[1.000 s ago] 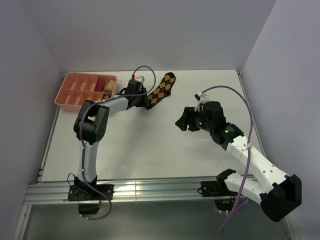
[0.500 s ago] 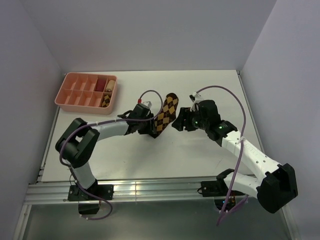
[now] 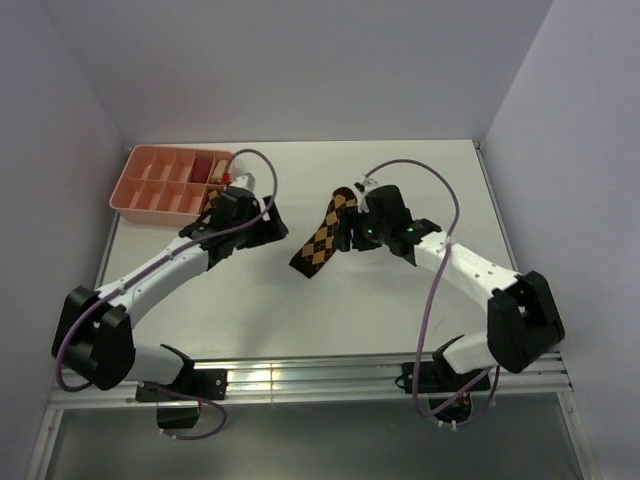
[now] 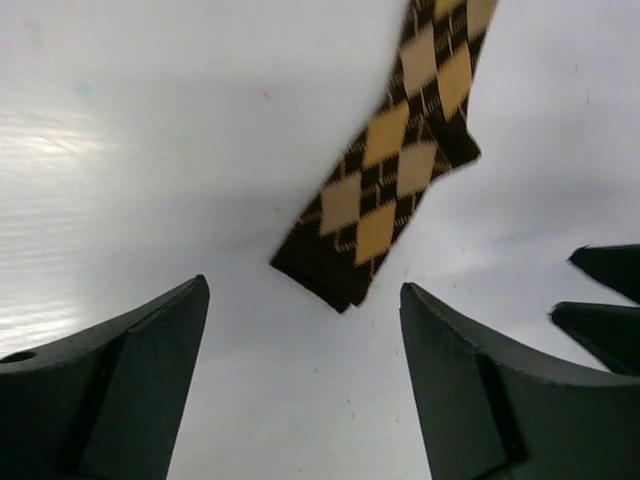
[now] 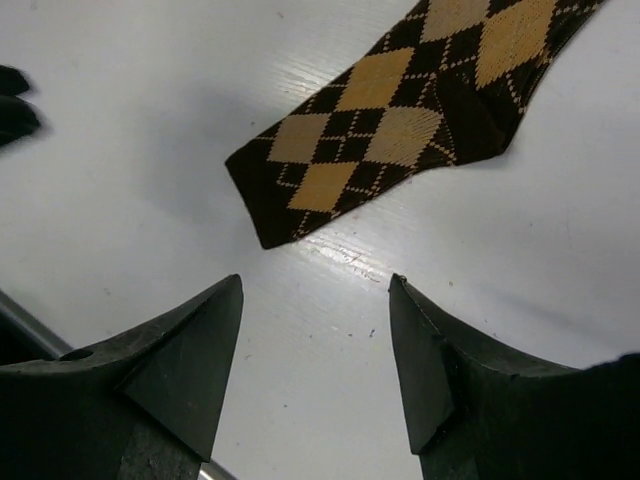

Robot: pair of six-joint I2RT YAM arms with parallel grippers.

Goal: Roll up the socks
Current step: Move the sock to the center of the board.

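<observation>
Anchoring the near edge: both arm bases, bolted side by side, reaching out over the white table [image 3: 400,300].
Task thing: dark brown fabric sock with tan-orange argyle diamonds [image 3: 322,238], flat and unrolled near the middle of the table, lying on a slant with its dark-banded end toward the near side. Only a single outline visible; impossible to tell whether a second sock is stacked under it.
Left gripper [image 4: 302,290]: jaws spread wide with nothing between them, standing just left of the sock and apart from it, facing the banded end.
Right gripper [image 5: 315,282]: jaws likewise parted and empty, hovering by the sock's far half at its right edge, no fabric caught.
Step in hand: judged to be the very start of the roll, with no fold or curl in the fabric yet.
Doing it well: come down low on one end, pinch only the edge, turn it over tightly onto itself, and steady the other end with the second gripper against sliding. Keep the roll square to the sock's length to avoid a cone.
Far left corner: pink plastic compartment tray [image 3: 118,190] holding a plain reddish fabric roll [image 3: 203,168], well apart from the sock.
</observation>
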